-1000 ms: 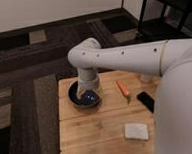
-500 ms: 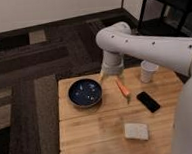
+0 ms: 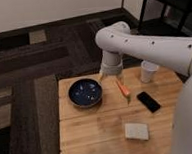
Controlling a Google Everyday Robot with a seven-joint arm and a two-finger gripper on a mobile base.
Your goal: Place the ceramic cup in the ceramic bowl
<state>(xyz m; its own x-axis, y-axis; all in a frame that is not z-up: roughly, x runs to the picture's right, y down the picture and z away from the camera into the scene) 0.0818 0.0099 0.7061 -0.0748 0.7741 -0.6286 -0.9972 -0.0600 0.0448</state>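
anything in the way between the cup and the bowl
Yes: an orange carrot lies between the ceramic cup and the ceramic bowl, and the hand hangs there too, by the bowl's cup-side rim.

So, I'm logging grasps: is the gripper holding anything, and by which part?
Nothing is held. The gripper hangs open by the far rim of the ceramic bowl; the ceramic cup stands untouched on the table.

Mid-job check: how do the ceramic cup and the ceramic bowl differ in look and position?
The ceramic cup is cream-white, tall and narrow; the ceramic bowl is dark blue, shallow and far wider. The cup stands at the back right of the wooden table; the bowl sits toward its back left. The gripper hangs by the bowl's right rim, apart from the cup. Both rest upright on the table.
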